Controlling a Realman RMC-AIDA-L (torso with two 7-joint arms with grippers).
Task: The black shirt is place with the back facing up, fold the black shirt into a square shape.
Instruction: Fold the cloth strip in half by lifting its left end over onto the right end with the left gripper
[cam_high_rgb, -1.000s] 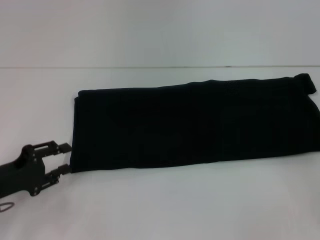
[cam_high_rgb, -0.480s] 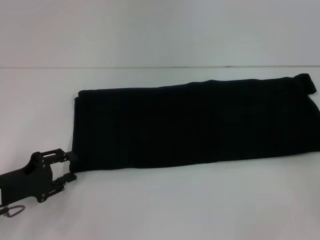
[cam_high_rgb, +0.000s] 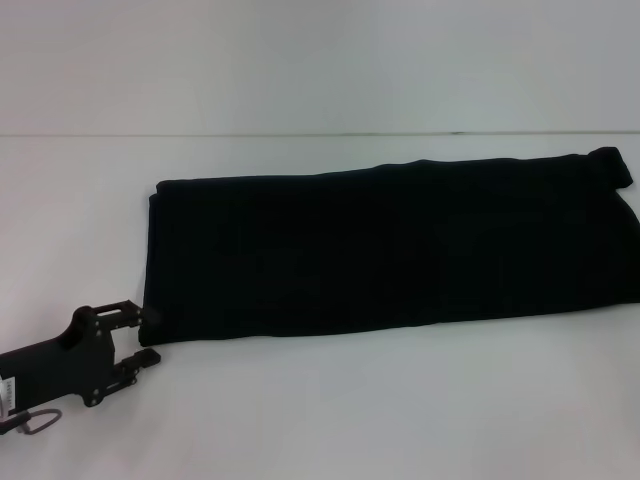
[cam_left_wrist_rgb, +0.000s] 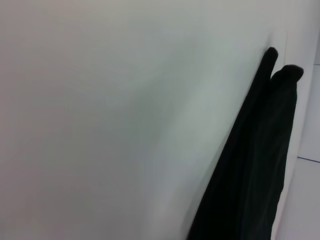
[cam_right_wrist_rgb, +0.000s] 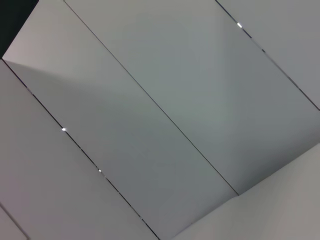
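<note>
My left gripper (cam_high_rgb: 150, 338) is at about 8 o'clock of the head view, low on the white table (cam_high_rgb: 320, 420). Its jaws are spread apart and hold nothing; the upper finger reaches the near-left corner of the black shirt (cam_high_rgb: 390, 245), the lower one lies on the table just beside it. To do this step well, I think I must slide the lower finger under all layers of the corner before I close, so that no layer slips out when I lift. The shirt is already a long band, from 9 o'clock to 3 o'clock, plain black, with a small bump at its far right end. My right gripper is not in view; its camera shows only pale panels.
</note>
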